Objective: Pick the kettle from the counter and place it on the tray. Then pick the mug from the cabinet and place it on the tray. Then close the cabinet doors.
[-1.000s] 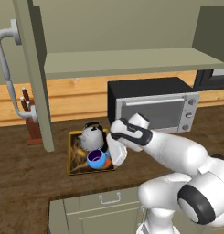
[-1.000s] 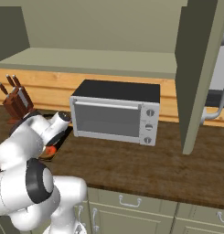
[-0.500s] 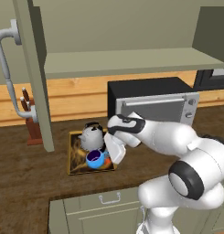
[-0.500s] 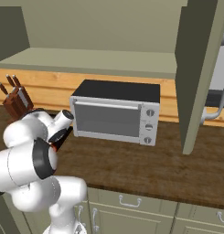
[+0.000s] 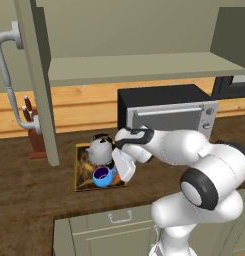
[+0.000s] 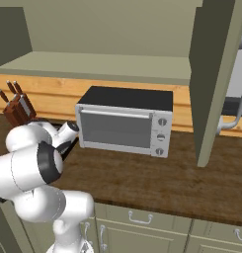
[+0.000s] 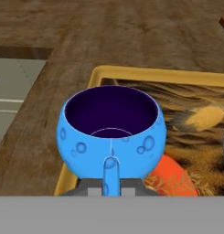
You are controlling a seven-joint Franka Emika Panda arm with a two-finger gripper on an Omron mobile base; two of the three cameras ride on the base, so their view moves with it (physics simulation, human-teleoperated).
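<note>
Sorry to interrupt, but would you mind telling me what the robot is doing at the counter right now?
The white arm is reaching down over the tray on the counter, with its gripper shut on the handle of the blue mug. The mug sits upright over the tray's near corner, beside the kettle, which is already on the tray. Both cabinet doors are open, so closing them remains to be done.

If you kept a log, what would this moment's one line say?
kettle: on tray | mug: over tray, handle in shut gripper | cabinet doors: open
</note>
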